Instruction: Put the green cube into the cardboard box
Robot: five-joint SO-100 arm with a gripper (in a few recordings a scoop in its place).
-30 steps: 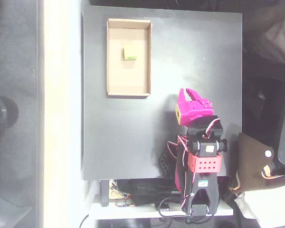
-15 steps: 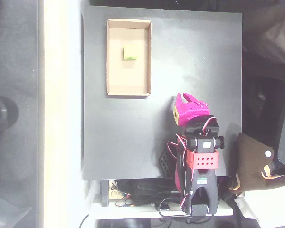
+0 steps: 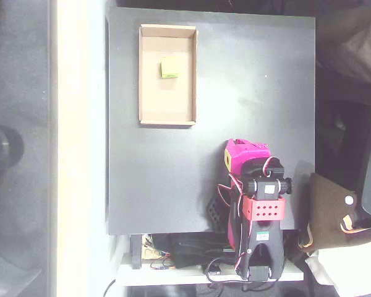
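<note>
The green cube [image 3: 169, 67], probably light and stiff, lies in the cardboard box [image 3: 143, 74]; my gripper [image 3: 246, 148] hides its jaw gap.

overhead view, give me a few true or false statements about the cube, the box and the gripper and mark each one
1. The green cube lies inside the cardboard box. True.
2. The gripper is holding the cube. False: it is apart from the cube, near the arm's base at the lower right.
3. The box sits in the upper left part of the black table. True.
4. The cube rests on the bare table beside the box. False: it is on the box floor, in its upper half.
5. The gripper hangs over the box. False: it is over the table, below and right of the box.
</note>
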